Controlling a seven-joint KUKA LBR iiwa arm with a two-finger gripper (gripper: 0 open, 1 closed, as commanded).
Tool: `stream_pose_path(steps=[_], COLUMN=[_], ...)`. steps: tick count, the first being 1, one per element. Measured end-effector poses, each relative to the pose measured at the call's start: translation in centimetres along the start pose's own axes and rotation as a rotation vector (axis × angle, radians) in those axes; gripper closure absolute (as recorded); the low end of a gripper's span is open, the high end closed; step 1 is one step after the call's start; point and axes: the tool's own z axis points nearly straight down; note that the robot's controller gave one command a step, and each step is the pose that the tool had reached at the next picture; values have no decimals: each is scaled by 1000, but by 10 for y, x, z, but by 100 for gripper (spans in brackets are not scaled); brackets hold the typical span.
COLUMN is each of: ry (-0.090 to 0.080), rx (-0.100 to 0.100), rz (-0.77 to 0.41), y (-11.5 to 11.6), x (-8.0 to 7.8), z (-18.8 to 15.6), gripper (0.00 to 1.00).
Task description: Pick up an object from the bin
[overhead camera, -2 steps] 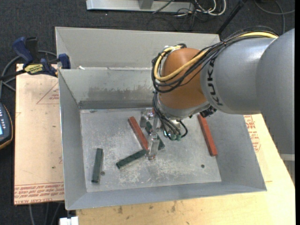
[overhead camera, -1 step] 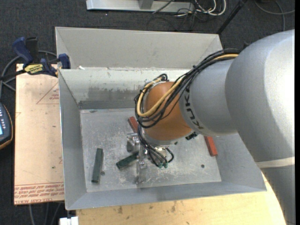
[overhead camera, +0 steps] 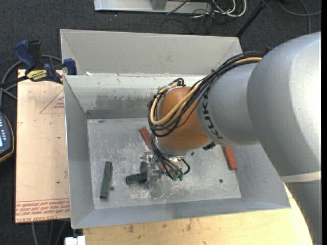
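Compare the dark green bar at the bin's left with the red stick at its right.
The dark green bar is dark, the red stick bright. The bar lies left in the open; the stick lies right, beside the arm. The bar's far end leans right, the stick's left. Both are slim, straight, lying flat on the bin floor.

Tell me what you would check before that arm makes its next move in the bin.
1. Is the tool low over the bin floor: ok.
2. Is the small green piece right beside the tool: ok.
3. Is that piece gripped by the tool: cannot tell.
4. Is the green bar apart, towards the view's left: ok.
5. Is the red stick apart, on the view's right: ok.
6. Is the second red stick, partly under the arm, clear of the tool: cannot tell.
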Motion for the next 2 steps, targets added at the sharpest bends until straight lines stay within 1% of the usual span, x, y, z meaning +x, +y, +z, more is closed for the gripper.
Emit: stream_pose_path(steps=[1,2], ry=[-7,-9], rx=[-1,0], rz=[-145,-156], y=[40,50], x=[15,13], z=[-110,-205], gripper=[100,100])
